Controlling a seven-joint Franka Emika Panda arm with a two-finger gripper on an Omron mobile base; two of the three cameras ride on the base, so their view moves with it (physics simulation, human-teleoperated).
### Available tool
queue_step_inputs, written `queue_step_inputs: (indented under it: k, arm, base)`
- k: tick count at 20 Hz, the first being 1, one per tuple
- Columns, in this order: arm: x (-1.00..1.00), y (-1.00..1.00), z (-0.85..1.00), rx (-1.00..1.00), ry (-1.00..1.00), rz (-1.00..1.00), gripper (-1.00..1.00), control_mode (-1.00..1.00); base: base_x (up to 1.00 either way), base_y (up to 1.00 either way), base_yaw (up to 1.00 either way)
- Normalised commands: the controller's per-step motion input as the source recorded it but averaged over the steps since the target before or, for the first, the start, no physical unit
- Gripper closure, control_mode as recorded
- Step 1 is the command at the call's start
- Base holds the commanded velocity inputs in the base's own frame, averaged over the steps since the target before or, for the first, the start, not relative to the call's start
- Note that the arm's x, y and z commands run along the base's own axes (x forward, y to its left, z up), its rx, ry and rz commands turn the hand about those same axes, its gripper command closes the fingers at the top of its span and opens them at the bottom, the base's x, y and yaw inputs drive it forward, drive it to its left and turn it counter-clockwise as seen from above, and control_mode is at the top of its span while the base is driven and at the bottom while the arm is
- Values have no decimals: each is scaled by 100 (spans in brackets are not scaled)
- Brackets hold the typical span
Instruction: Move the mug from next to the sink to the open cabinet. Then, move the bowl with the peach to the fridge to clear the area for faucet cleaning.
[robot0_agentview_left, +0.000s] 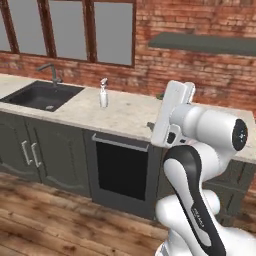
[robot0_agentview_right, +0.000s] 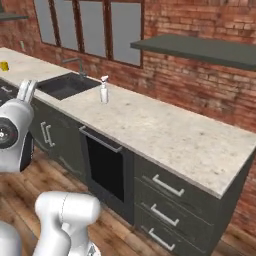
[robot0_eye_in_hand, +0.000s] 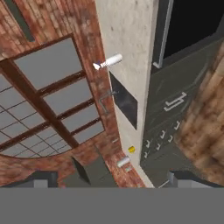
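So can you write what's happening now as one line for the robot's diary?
stage: start | mug: on counter past sink, untouched | fingers: open, holding nothing | soap bottle: beside sink

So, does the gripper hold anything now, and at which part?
Nothing is held. The gripper is open with nothing between its fingertips; the mug sits far off on the counter.

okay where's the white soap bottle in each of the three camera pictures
Left base view: the white pump-top soap bottle stands upper left of centre on the pale stone counter, right of the matte black sink.
Right base view: upper left, right of the sink.
Hand view: lying sideways, above centre.
Shared landmark: the sink beside it.
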Motion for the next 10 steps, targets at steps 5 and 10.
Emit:
queue_step_inputs:
  k: [5,10]
  arm:
    - [0,0,0,0,0,0,-100,100]
    - [0,0,0,0,0,0,-100,100]
  base:
    - [5,79,65]
    - [89,78,37]
